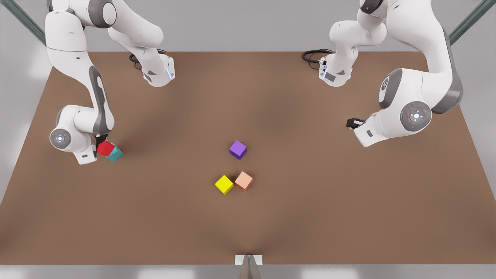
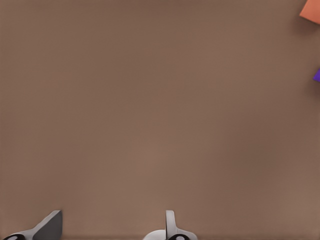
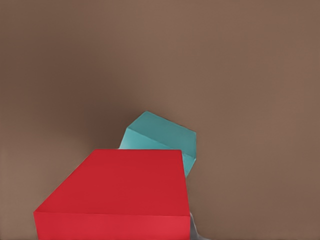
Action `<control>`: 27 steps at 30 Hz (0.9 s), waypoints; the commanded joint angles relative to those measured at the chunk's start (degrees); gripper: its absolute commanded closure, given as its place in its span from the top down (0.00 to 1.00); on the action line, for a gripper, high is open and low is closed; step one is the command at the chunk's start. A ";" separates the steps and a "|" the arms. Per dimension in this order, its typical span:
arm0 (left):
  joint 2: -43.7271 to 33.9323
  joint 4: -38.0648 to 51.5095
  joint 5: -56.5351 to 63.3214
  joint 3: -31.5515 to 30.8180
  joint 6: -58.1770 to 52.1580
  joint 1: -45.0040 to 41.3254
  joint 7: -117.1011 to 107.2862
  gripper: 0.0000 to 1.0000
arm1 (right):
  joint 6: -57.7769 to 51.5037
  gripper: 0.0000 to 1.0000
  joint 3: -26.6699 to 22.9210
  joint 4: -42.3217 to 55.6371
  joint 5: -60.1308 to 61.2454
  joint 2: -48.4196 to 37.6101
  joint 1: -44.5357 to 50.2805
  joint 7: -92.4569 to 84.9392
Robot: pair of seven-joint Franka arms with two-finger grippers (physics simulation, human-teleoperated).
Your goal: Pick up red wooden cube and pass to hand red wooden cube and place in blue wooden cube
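The right gripper (image 1: 101,145), at the front view's left, is clamped on the red wooden cube (image 1: 105,148) and holds it low over the brown table (image 1: 271,224). In the right wrist view the red wooden cube (image 3: 120,192) sits closest to the camera, one broad face turned up and a narrow front face below it; being a cube, it has no long axis. Just beyond it, the blue wooden cube (image 3: 162,137) lies on the table, turned corner-on to the red one, so their edges do not line up. Whether the two touch cannot be told from either view. In the front view the blue wooden cube (image 1: 115,154) peeks out from under the red cube's side away from the gripper, partly covered by it.

The left gripper (image 2: 112,227), at the front view's right, hangs above bare table with its fingers (image 2: 171,222) spread wide and nothing between them. It shows as a dark tip (image 1: 353,123) in the front view, well apart from the right gripper. Farther out from it, its wrist view catches corners of the salmon cube (image 2: 311,11) and the purple cube (image 2: 317,76).

The front view adds the yellow cube (image 1: 224,184), just beside the salmon cube (image 1: 243,181), with the purple cube (image 1: 238,149) near them, all between the two grippers.
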 commanded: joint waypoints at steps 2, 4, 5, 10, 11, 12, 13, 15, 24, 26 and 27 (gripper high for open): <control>-0.06 0.02 0.10 0.03 -0.06 0.01 1.33 1.00 | 2.84 0.56 -0.01 -0.85 -0.37 0.03 0.00 4.71; -0.06 0.02 0.10 0.03 -0.06 0.01 1.33 1.00 | 3.28 0.56 -0.01 -0.94 -0.37 0.38 -0.26 4.71; -0.06 0.02 0.10 0.03 -0.06 0.01 1.33 1.00 | 3.37 0.56 0.08 -0.94 -0.29 0.47 -0.27 4.71; 0.38 0.02 0.01 0.03 -0.15 0.01 1.33 1.00 | 3.54 1.00 0.08 -1.21 -0.29 0.65 -0.62 4.79; 0.38 -0.06 0.10 0.03 -0.15 0.01 1.33 1.00 | 3.54 1.00 0.08 -1.21 -0.29 0.65 -0.62 4.79; 0.38 -0.06 0.10 0.03 -0.24 0.01 1.33 1.00 | 3.54 1.00 0.08 -1.21 -0.29 0.74 -0.62 4.79; 0.38 -0.06 0.10 0.03 -0.15 0.01 1.33 1.00 | 3.54 1.00 0.08 -1.21 -0.29 0.74 -0.53 4.88; 0.38 -0.06 0.10 0.03 -0.15 0.01 1.33 1.00 | 3.28 1.00 0.08 -1.21 -0.29 0.56 -0.53 4.88; 0.73 0.02 0.10 0.03 -0.24 0.10 1.24 1.00 | -1.20 1.00 0.61 -1.21 0.33 -2.69 -0.18 4.79; 0.73 0.02 0.10 0.03 -0.24 0.10 1.24 1.00 | -3.66 1.00 0.87 -1.21 1.64 -4.36 0.00 4.79; 0.73 0.02 0.10 0.03 -0.24 0.10 1.24 1.00 | -5.95 1.00 1.22 -1.03 2.88 -5.76 0.17 4.79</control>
